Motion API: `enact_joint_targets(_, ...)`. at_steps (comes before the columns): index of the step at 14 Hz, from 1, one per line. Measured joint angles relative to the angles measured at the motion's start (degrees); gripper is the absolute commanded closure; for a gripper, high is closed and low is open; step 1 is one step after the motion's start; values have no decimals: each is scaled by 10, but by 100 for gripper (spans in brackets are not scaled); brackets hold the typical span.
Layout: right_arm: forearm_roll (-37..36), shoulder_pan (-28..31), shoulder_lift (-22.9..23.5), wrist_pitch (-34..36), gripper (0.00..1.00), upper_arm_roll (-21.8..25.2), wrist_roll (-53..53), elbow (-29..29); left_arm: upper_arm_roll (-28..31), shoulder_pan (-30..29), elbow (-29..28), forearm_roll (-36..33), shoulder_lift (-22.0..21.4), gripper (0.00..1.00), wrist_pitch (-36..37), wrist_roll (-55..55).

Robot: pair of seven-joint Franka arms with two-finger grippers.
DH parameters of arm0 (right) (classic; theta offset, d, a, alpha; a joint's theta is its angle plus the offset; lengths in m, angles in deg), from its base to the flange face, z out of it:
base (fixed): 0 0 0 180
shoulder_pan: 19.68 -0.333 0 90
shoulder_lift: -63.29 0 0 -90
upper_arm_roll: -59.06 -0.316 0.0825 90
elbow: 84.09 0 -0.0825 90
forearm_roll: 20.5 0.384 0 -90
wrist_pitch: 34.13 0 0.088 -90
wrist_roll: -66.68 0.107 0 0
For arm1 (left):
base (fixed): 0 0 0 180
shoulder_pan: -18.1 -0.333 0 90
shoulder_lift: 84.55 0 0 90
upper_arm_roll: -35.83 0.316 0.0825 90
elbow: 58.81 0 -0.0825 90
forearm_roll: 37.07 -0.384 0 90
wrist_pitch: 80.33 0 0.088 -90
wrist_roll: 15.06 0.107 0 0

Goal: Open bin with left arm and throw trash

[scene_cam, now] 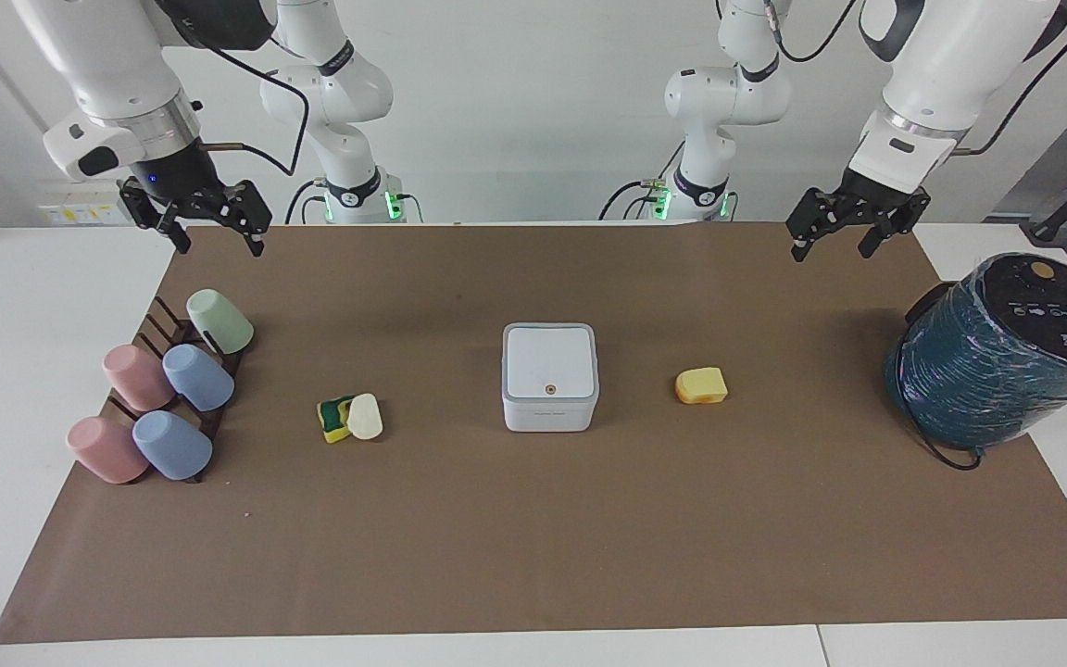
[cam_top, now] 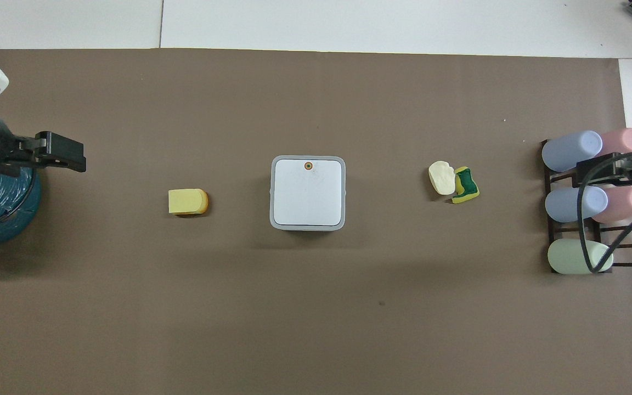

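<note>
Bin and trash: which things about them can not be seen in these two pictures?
- Inside of the bin: hidden in both views by its shut lid.
- Yellow-and-green sponge: partly covered by the cream-white lump in the facing view.
- Underside of the yellow-orange foam chunk: hidden in both views.
- Right gripper: overhead view, only partly visible above the cup rack.

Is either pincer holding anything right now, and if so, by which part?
Nothing is held. The left pincer and right pincer both hang open and empty above opposite sides of the table.
</note>
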Motion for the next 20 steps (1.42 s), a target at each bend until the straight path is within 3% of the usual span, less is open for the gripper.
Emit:
enact_joint_targets(6,0,0,0,0,0,-1,23,1,-1,0,-1,0,0,0,1,0)
enact_joint_targets(7,0,0,0,0,0,-1,23,1,-3,0,-2,0,0,7,1,0)
enact_joint_targets(8,0,0,0,0,0,-1,23,1,-5,0,-3,0,0,37,1,0)
enact_joint_targets(9,0,0,0,0,0,-1,23,2,-7,2,-7,0,-1,59,1,-1)
enact_joint_targets(11,0,0,0,0,0,-1,24,3,-10,14,-23,0,-6,89,1,-1)
enact_joint_targets(12,0,0,0,0,0,-1,24,5,-11,23,-34,0,-10,98,1,-5)
enact_joint_targets(15,0,-1,-1,-20,0,-2,24,15,-12,55,-80,0,-30,100,-27,-46)
enact_joint_targets(20,2,-28,-1,-189,0,-13,18,123,-14,103,-126,10,-40,100,-101,-138)
